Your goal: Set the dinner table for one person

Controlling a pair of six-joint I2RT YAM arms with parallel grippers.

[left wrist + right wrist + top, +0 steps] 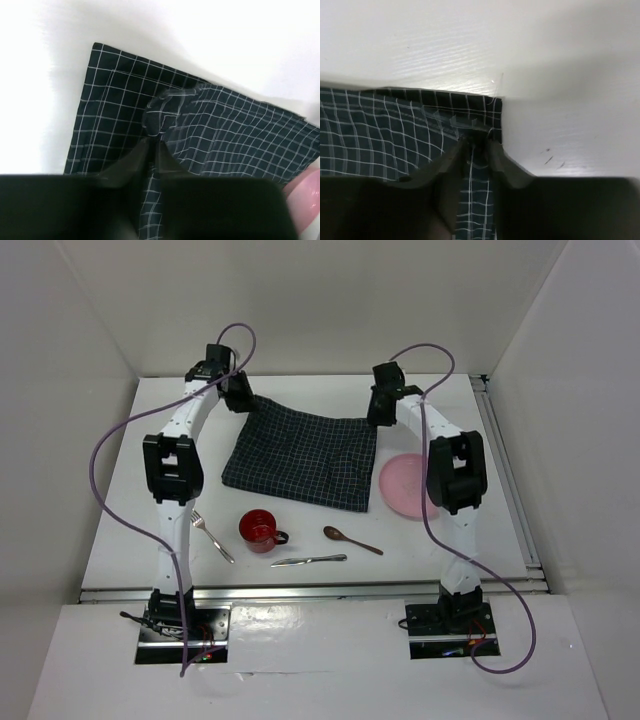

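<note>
White walls close in a wide white tabletop [300, 405], the dinner table of the task, which carries everything and fills most of the overhead view. On its far half lies a dark checked cloth [300, 455], spread nearly flat. The left hand [154, 137] is at the cloth's far left corner, its fingers pinched narrow on a raised tuck of fabric. The right hand [477, 137] is at the far right corner, jaws narrow with the corner between the tips. Both hands grip the cloth.

A pink plate [400, 485] lies just beside the cloth's right edge, partly hidden by the right arm. Nearer the arm bases stands a red mug [258, 528], with a fork [212, 536] to its left, a knife [308, 560] in front and a spoon [352, 540] to its right, all apart from the cloth.

The step in hand appears to be laying the cloth as a place mat. The next move likely calls for both hands to open and lift straight up, so the corners are not dragged or rumpled. After that the plate would go onto the cloth.
</note>
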